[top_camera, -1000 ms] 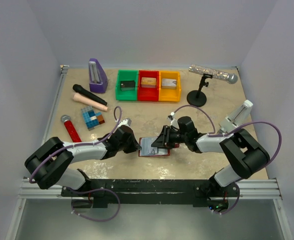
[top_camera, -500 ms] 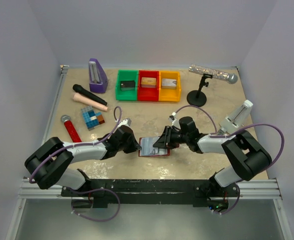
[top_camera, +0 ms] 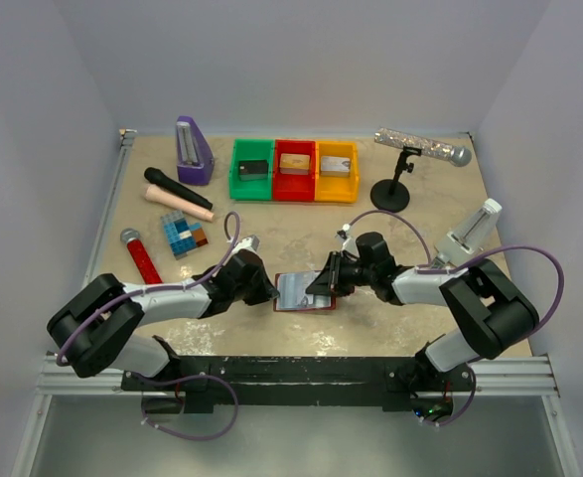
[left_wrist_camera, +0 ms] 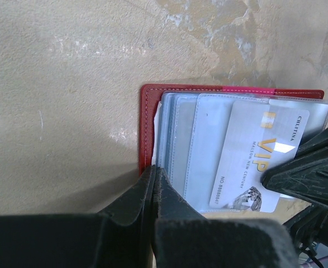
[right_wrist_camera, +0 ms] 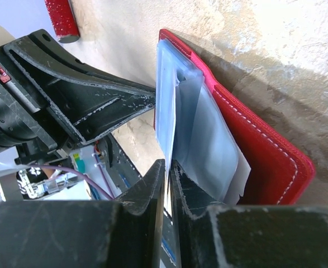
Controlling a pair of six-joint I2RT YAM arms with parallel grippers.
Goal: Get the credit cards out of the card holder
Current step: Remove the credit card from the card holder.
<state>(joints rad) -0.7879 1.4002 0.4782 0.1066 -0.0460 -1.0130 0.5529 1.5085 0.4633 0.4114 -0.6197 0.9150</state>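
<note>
The dark red card holder [top_camera: 306, 308] lies open on the table between my two arms, its pale blue sleeves [left_wrist_camera: 197, 139] facing up. A silvery VIP credit card [left_wrist_camera: 258, 156] sits askew in the top sleeve, partly out. My left gripper [left_wrist_camera: 154, 170] is shut, its tips pressing on the holder's left edge [left_wrist_camera: 146, 128]. My right gripper [right_wrist_camera: 167, 164] has come in from the other side, jaws nearly together on the card's thin raised edge [right_wrist_camera: 166, 111]. In the top view, the left gripper [top_camera: 271, 295] and right gripper [top_camera: 323, 286] flank the holder. Other cards are hidden.
At the back stand green [top_camera: 235, 171], red [top_camera: 293, 187] and yellow [top_camera: 336, 190] trays, each holding a small block. A purple metronome [top_camera: 193, 151], black microphone [top_camera: 177, 189], red microphone [top_camera: 140, 255] and tiled block [top_camera: 183, 234] lie left. A microphone on a stand [top_camera: 405, 169] is back right.
The right gripper's jaws have narrowed onto the card's edge, and that arm has shifted slightly right. The left gripper and the holder have stayed put.
</note>
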